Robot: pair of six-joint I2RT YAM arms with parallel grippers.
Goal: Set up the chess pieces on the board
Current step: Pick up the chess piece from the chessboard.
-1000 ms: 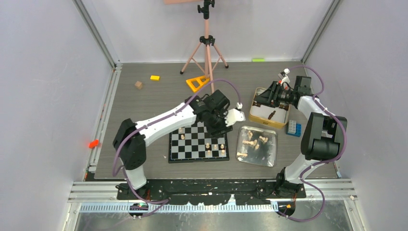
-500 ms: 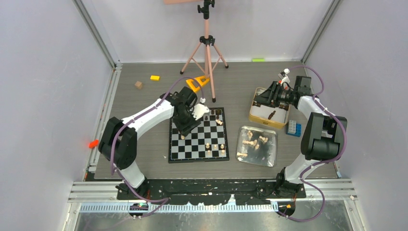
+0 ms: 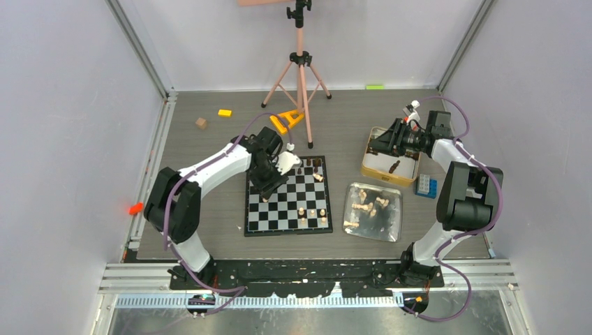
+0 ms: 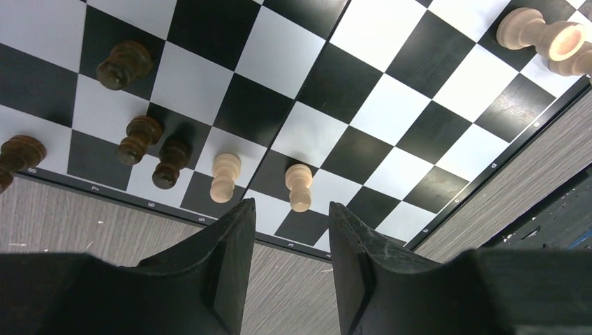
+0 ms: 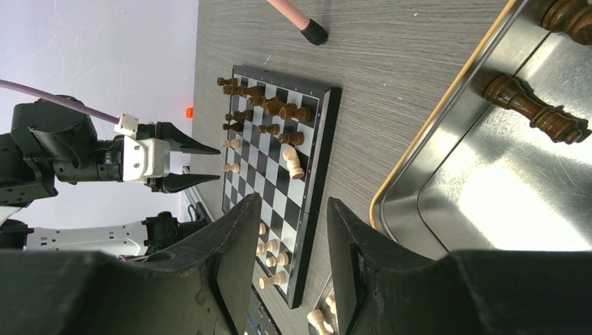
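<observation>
1. Two fingers of the left tool (image 4: 290, 204) stand partly apart with nothing between them, their tips over the numbered border of the chessboard (image 4: 314, 77).
2. Two light pawns (image 4: 225, 177) stand upright just beyond those tips, and dark chessmen (image 4: 143, 139) stand further along the same edge.
3. Partly spread and empty too, the right tool (image 5: 293, 201) hangs at the rim of the gold-rimmed tin (image 5: 419, 139), where a dark piece (image 5: 534, 108) lies on its side.
4. Several light chessmen (image 3: 363, 206) lie in the silver tray (image 3: 391, 229), just right of the board on the grey surface (image 3: 349, 118).
</observation>
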